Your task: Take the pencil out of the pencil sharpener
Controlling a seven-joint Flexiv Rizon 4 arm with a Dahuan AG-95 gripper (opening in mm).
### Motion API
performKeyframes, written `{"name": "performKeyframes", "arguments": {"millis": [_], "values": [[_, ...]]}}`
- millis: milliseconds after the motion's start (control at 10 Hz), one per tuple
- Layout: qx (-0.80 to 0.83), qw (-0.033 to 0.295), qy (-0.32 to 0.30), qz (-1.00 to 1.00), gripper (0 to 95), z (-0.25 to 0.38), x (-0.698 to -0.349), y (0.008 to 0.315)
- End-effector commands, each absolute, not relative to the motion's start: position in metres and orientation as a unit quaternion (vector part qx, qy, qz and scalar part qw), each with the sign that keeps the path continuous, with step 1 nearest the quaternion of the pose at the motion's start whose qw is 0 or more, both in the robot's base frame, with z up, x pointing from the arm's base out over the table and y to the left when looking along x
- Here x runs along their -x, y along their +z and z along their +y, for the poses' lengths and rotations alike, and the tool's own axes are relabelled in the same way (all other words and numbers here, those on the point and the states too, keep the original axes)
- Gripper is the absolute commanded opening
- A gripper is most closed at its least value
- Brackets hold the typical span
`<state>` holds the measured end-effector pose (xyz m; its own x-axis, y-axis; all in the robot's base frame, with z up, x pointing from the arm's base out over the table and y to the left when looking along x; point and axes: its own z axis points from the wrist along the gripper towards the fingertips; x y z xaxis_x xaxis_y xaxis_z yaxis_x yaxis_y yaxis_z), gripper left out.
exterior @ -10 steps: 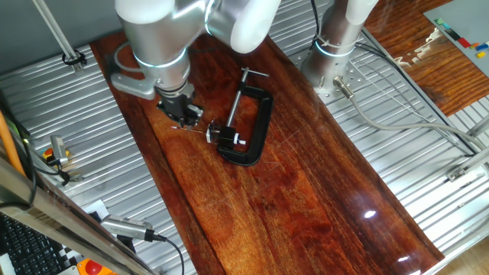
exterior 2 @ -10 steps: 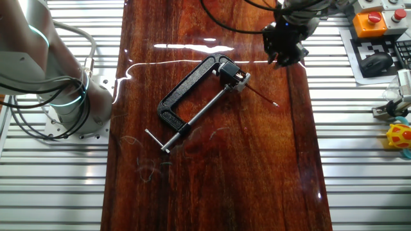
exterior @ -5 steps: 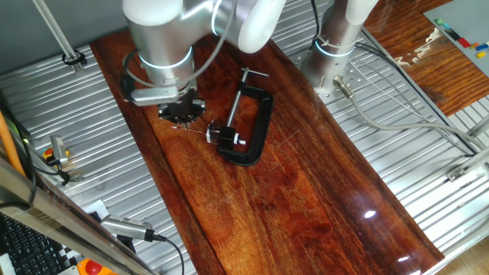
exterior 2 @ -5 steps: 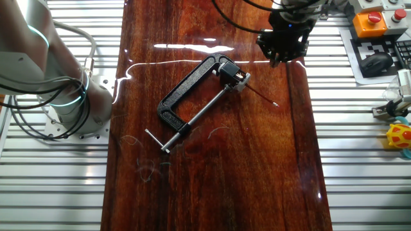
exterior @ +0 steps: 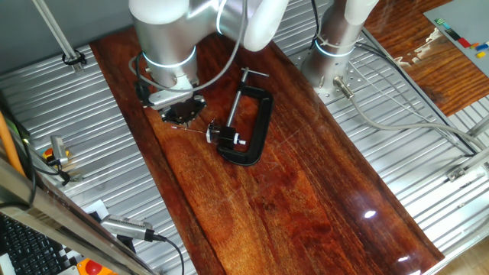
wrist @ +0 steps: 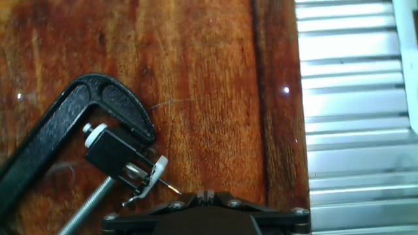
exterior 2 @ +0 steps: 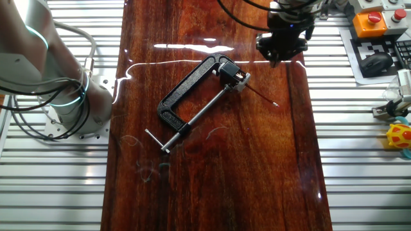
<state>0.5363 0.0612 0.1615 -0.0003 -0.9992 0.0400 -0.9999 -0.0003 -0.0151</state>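
Note:
The pencil [exterior 2: 262,95] is a thin dark stick lying on the wooden board [exterior 2: 257,167], one end in the pencil sharpener [exterior 2: 236,78]. The sharpener is a small black block with white metal bits, held in the black C-clamp [exterior 2: 186,90]. They also show in one fixed view: the pencil [exterior: 189,130], the sharpener [exterior: 226,137], the clamp [exterior: 256,122]. My gripper [exterior: 182,114] hovers well above the pencil's free end, apart from it, also seen in the other fixed view [exterior 2: 278,50]. In the hand view the gripper [wrist: 206,194] is shut and empty; only a short piece of the pencil [wrist: 171,188] shows beside the sharpener [wrist: 121,160].
The board's edge [wrist: 281,98] runs close beside my gripper, with ribbed metal table [wrist: 353,98] beyond. The arm's base [exterior 2: 58,96] stands on the other side of the board. An orange button box [exterior 2: 371,22], a mouse [exterior 2: 377,62] and a yellow toy [exterior 2: 399,136] lie off the board.
My wrist has turned on the spot above the pencil's free end. The pencil, sharpener and clamp have not moved.

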Motion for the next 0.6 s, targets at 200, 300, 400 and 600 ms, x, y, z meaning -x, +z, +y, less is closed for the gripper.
{"name": "performKeyframes", "arguments": {"millis": [200,300,400,600], "values": [[-0.589,0.007,0.015,-0.808,0.0,0.0611,-0.5369,0.1611],[-0.586,0.006,0.014,-0.81,0.0,0.0611,-0.5369,0.1611],[-0.586,0.007,0.016,-0.81,0.0,0.0611,-0.5369,0.1611],[-0.621,0.009,0.015,-0.784,0.0,0.0611,-0.5369,0.1611]]}}
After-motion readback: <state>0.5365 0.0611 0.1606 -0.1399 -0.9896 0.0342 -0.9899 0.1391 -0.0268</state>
